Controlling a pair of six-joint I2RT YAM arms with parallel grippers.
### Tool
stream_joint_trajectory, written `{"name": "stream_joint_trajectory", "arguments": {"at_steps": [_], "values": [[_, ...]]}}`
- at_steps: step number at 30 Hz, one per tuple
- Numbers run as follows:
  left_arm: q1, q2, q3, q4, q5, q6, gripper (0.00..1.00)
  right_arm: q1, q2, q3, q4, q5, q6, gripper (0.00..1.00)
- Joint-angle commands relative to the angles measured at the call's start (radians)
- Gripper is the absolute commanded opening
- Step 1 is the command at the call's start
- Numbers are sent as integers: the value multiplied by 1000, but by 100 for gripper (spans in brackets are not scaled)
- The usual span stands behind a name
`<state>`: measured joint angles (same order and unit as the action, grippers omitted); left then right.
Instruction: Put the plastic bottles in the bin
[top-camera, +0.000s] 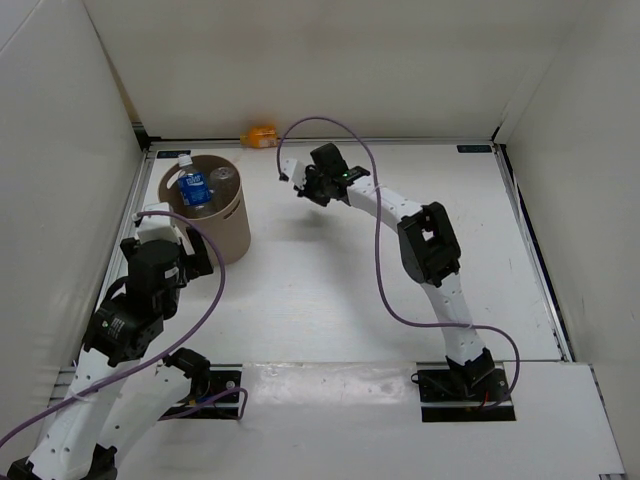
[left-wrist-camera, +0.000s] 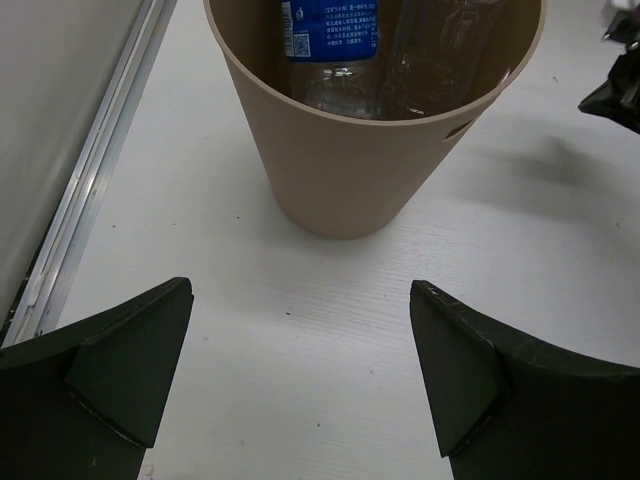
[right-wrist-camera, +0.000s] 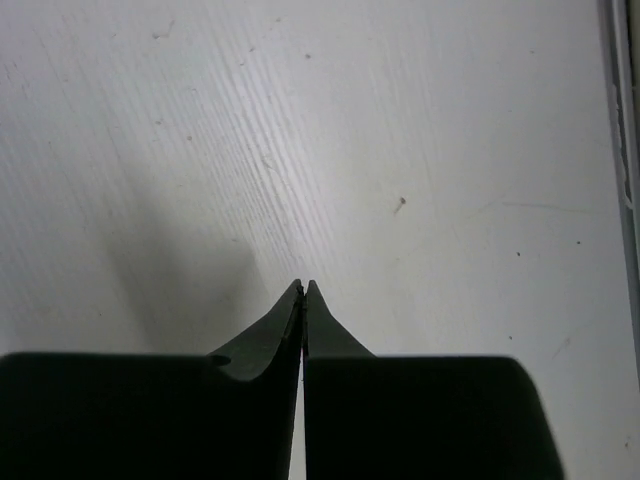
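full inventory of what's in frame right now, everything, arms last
tan round tapered bin: 1, tan, far left of the table, just ahead of the left arm
clear plastic bottle with blue label and white cap: 1, clear and blue, inside the bin
second clear plastic bottle: 1, clear, inside the bin beside the blue-labelled one
short orange bottle: 1, orange, far edge of the table by the back wall
white table: 1, white, under everything
enclosure walls: 3, white, left, back and right
purple cables: 2, purple, one along each arm
left gripper: 1, black fingers, open and empty, facing the bin
right gripper: 1, black fingers, shut on nothing, over bare table right of the bin
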<state>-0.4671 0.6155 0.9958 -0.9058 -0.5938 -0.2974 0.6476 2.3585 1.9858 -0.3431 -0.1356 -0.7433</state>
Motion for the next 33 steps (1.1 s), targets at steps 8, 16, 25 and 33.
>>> {"name": "stream_joint_trajectory", "arguments": {"at_steps": [8, 16, 25, 33], "values": [[1, -3, 14, 4, -20, -5, 100, -39, -136, -112, 111, 89, 275, 35], [-4, 7, 14, 8, 0, -2, 100, 1, -128, -165, 246, 383, 364, 90], [-4, -8, 15, 15, -6, 4, 100, 17, -86, -119, 320, 852, 496, 90], [-4, 3, 14, 21, 9, 6, 100, -58, -182, -226, 357, 734, 627, 90]]}}
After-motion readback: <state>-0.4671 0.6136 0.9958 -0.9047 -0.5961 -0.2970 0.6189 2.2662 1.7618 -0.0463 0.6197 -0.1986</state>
